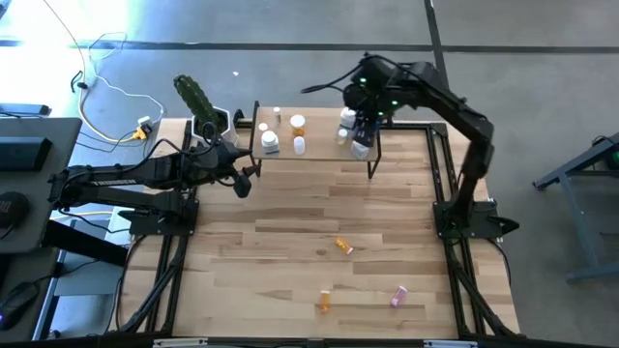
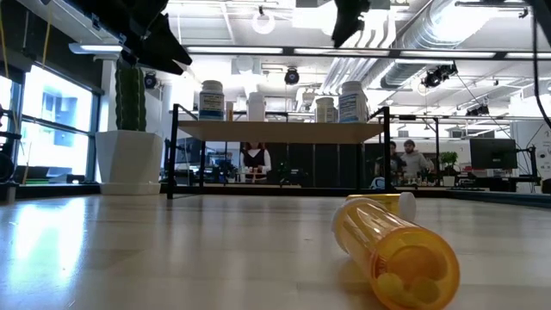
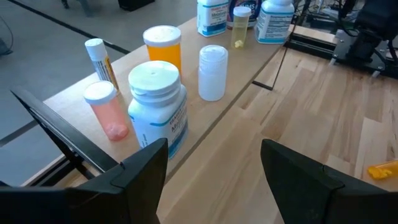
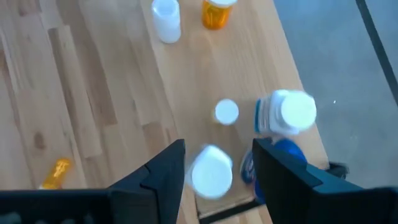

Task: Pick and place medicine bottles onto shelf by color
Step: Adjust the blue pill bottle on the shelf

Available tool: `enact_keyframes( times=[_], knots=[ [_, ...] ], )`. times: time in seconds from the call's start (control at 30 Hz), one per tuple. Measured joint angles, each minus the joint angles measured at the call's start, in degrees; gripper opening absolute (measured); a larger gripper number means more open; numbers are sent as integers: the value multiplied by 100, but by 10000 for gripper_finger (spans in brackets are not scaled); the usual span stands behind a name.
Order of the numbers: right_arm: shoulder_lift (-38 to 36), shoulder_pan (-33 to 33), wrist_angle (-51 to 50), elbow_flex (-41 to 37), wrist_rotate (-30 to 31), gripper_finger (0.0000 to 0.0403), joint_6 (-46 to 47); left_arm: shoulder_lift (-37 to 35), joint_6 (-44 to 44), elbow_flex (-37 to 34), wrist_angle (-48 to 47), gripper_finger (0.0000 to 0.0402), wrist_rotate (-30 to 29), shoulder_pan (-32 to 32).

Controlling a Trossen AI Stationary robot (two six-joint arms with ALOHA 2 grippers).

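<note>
A: Shelf (image 1: 319, 155) at the far edge of the bench (image 1: 290, 222), light wood on thin black legs. Two clusters on it. Left end: a big white bottle (image 3: 158, 106) with a white cap, a pink bottle (image 3: 107, 111), an orange bottle (image 3: 163, 45), a small all-white bottle (image 3: 212, 73) and a thin tube (image 3: 99, 57), all upright.

B: Left gripper (image 3: 214, 168)?

A: Just off the shelf's left end, level with it, fingers part open, nothing between them. The big white bottle stands closest ahead of it, not touching.

B: Right end?

A: White-capped bottles in a tight group, with one blue-lidded jar. Right gripper (image 4: 214, 165) hangs straight above them, fingers part open. A white cap (image 4: 211, 171) shows between the fingers, but contact cannot be told.

B: Loose ones?

A: Three lying on their sides on the bench, near the front: an orange one (image 1: 343, 246) mid-bench, another orange (image 1: 325, 301) nearer the front edge, a pink one (image 1: 397, 296) to its right. Well apart from both grippers.

B: Else?

A: Cactus in a white pot (image 1: 205, 114) beside the shelf's left end.
</note>
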Motion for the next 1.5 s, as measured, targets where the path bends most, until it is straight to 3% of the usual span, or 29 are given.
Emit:
enact_keyframes(
  times=[0.43, 0.8, 1.1, 1.5],
  knots=[
    [-2493, 13, 1975, -3641, -67, 177, 1019, 0, -9, 0, 2, 248, -1, 0],
    [-3409, 470, 3656, -5903, -315, 177, 1383, -1, -19, 0, 4, 248, -1, 0],
    [-3379, 794, 5044, -7060, -115, 177, 1567, 0, -20, 0, 7, 248, 131, 0],
    [-3349, 799, 5388, -7292, 766, 177, 1724, -2, -14, 0, 4, 248, 137, -2]
  ],
)
